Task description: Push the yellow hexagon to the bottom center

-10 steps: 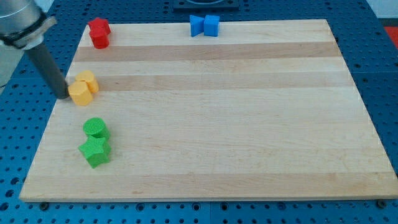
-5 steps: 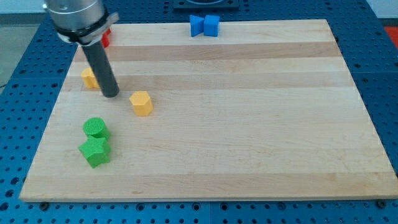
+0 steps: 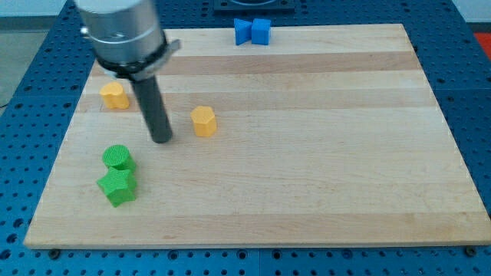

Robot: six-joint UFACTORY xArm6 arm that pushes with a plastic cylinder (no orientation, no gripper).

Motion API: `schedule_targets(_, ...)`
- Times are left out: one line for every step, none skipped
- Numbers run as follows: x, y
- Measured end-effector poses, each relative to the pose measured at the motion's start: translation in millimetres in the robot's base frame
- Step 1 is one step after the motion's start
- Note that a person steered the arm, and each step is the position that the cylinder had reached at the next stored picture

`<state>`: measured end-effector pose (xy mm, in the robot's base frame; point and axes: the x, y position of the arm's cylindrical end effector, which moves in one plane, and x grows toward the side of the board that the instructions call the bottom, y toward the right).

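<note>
The yellow hexagon (image 3: 203, 121) lies on the wooden board (image 3: 307, 153), left of its middle. My tip (image 3: 162, 139) touches the board just to the hexagon's left and slightly lower, a small gap apart from it. A second yellow block (image 3: 115, 96) sits near the board's left edge, left of the rod.
A green cylinder (image 3: 118, 158) and a green star block (image 3: 117, 186) sit together at the lower left. Two blue blocks (image 3: 252, 31) sit at the top edge. The arm's body hides the board's top left corner. Blue pegboard (image 3: 460, 92) surrounds the board.
The yellow hexagon was pushed off the other yellow block and slid right. My tip moved right and down behind it. The red block at the top left is now hidden by the arm.
</note>
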<state>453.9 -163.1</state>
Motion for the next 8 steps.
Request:
schedule_targets(-28.3, -4.6)
schedule_targets(-45.7, 38.4)
schedule_targets(-23.8, 107.1)
schedule_targets(26.9, 169.2)
schedule_targets(31.3, 184.8)
schedule_targets(10.5, 157.0)
schedule_targets(0.4, 117.0)
schedule_targets(18.1, 94.7)
